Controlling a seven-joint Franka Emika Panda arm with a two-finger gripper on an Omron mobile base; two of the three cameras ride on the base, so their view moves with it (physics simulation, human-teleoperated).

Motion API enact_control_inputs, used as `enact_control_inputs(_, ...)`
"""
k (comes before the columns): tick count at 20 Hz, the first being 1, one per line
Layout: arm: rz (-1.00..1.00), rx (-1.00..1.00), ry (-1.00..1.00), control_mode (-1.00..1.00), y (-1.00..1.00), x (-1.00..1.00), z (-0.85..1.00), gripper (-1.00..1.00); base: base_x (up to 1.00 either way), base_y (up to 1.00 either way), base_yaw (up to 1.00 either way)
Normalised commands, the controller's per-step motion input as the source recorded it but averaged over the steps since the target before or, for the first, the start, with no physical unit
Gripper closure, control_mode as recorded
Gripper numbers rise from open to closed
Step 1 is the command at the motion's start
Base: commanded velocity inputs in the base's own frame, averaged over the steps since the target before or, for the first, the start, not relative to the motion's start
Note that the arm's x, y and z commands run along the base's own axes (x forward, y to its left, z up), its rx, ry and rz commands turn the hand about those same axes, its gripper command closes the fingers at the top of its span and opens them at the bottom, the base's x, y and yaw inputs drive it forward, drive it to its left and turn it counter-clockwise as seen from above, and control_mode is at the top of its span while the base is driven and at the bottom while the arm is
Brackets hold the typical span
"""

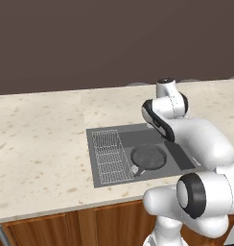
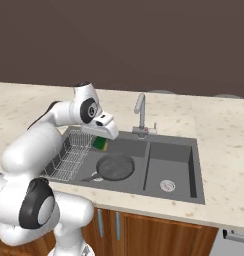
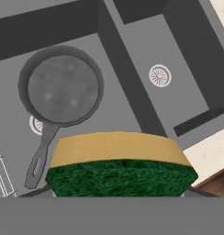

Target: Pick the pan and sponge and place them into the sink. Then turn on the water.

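The dark pan [image 2: 114, 167] lies flat in the left basin of the sink [image 2: 194, 197], its handle pointing toward the counter's front edge. In the hand view the pan [image 3: 61, 85] is below and ahead, partly over a drain. My gripper [image 2: 101, 140] hangs above the back of that basin, shut on the sponge [image 2: 99, 144]. The sponge [image 3: 118, 167] fills the bottom of the hand view, yellow edge above green face, and hides the fingertips. From the left base view the pan [image 1: 148, 157] is seen inside the sink [image 1: 97, 181], with the arm covering the hand. Water is out of view.
A wire rack [image 2: 69, 157] sits in the sink's left end, beside the pan. The curved faucet [image 2: 140, 112] stands behind the divider. The right basin holds only its round drain [image 2: 167, 185]. Speckled counter [image 1: 37, 144] surrounds the sink.
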Motion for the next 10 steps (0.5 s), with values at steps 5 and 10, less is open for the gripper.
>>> enact_control_inputs(5, 0.0, 0.06, 0.01, -1.0, 0.23, 0.25, -0.24, 1.0, 0.0, 0.0, 0.0)
enact_control_inputs(10, 0.0, 0.1, 0.02, -1.0, 0.12, 0.2, -0.28, 1.0, 0.0, 0.0, 0.0)
